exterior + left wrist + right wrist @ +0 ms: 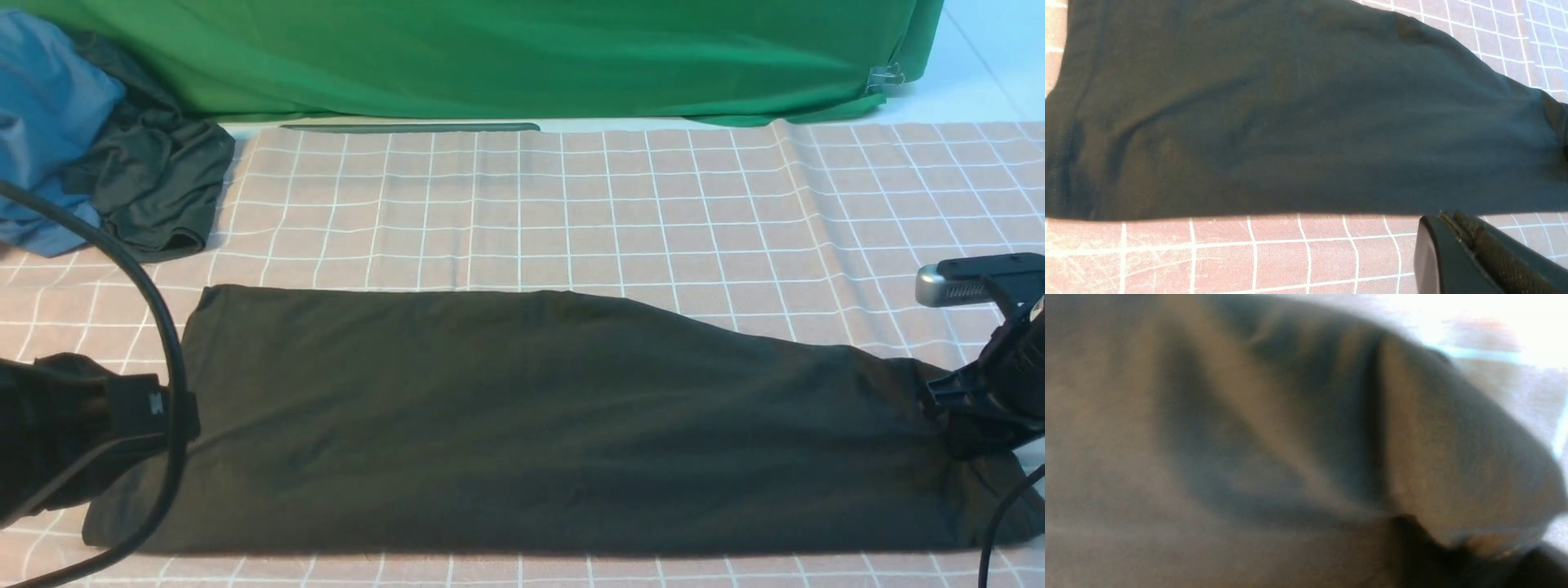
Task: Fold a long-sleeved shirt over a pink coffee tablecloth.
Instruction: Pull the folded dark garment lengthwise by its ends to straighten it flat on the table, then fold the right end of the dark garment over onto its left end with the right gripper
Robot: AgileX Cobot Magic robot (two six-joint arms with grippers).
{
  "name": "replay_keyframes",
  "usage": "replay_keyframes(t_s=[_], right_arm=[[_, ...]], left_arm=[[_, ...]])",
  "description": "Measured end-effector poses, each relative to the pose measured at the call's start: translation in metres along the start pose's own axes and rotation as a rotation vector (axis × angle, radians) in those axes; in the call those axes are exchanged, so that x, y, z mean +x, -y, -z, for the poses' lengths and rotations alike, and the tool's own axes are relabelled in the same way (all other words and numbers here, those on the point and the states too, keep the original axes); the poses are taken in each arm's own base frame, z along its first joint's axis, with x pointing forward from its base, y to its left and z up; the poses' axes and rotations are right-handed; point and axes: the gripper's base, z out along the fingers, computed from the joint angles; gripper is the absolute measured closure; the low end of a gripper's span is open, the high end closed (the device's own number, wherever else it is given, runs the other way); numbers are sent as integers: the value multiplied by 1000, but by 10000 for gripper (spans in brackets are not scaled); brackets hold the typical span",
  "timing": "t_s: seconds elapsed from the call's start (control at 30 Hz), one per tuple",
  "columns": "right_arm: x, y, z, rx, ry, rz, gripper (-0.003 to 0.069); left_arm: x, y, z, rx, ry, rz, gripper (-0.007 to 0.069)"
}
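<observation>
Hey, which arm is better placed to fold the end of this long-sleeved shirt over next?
Probably right. The right claw sits at the right end of the long-sleeved shirt, fabric bunched against it. The left claw is shut, off the shirt, above the pink coffee tablecloth.

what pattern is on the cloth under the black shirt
Dusty pink tablecloth with a thin white grid of squares; best in the front view.

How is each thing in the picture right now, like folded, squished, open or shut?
long-sleeved shirt, folded into a long band.
pink tablecloth, spread out, wrinkled at the right.
green cloth, draped at the back.
dark garment, bunched up against blue cloth.
left end effector, shut, holding nothing.
right end effector, at the shirt's right end; open or shut unclear.
</observation>
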Motion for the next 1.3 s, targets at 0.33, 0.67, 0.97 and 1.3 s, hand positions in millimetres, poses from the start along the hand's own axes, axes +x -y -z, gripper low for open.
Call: replay_keyframes(t_s=[0.33, 0.67, 0.97, 1.3], right_arm=[[11, 20, 26, -4, 20, -65, 528], [0, 45, 88, 11, 67, -145, 528], [-37, -27, 154, -218, 231, -55, 528], [-50, -160, 206, -488, 380, 151, 528]], left_arm=[[0, 0, 0, -3, -2, 4, 611], [-2, 0, 0, -5, 21, -2, 611], [-4, 0, 0, -2, 48, 1, 611], [-6, 0, 0, 4, 66, 3, 611]])
